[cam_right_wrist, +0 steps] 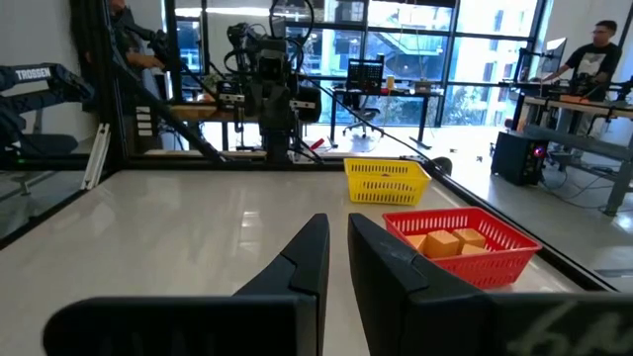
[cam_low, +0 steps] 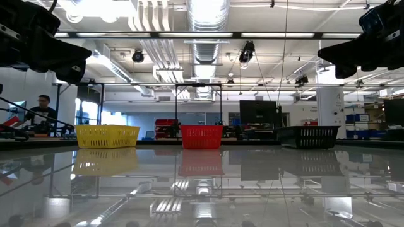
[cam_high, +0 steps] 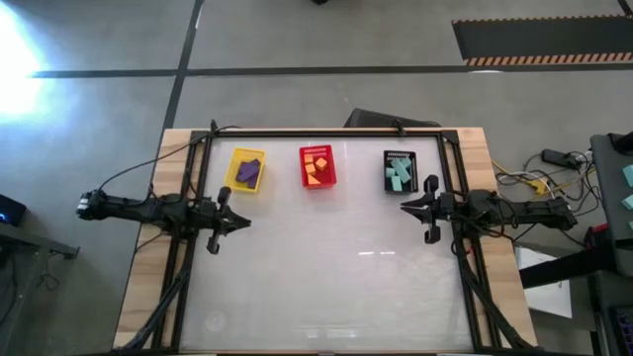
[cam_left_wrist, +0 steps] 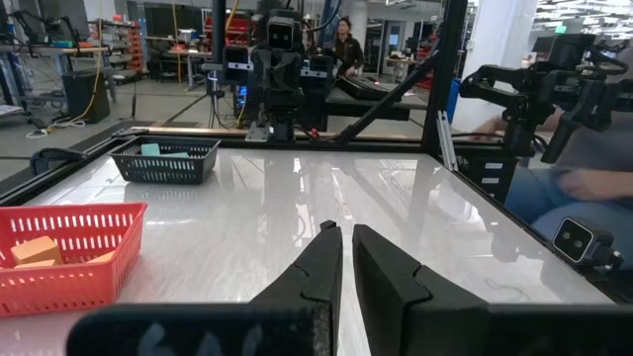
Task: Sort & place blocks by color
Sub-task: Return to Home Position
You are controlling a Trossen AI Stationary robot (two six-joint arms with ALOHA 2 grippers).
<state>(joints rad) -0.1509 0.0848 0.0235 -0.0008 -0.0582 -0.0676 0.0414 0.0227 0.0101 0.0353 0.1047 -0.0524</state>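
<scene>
No loose pieces are seen on the table [cam_high: 326, 287]. The left gripper [cam_high: 240, 221] and right gripper [cam_high: 407, 207] are held empty at the table's sides, fingers nearly pressed together. At the far edge, purple blocks [cam_high: 248, 171] are sorted into the yellow basket [cam_high: 233, 170], orange blocks [cam_high: 316, 168] into the red basket [cam_high: 303, 168], and teal blocks [cam_high: 400, 176] into the black basket [cam_high: 388, 168]. Sorting is judged done; only parking the arms is left.

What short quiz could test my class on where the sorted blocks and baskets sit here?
1. True or false: the teal blocks lie in the black basket.
2. Which blocks fill the red basket? A purple, B orange, C teal.
3. What do the left tool and right tool hold?
Key: 1 true; 2 B, the orange blocks; 3 nothing, both are shut.
</scene>
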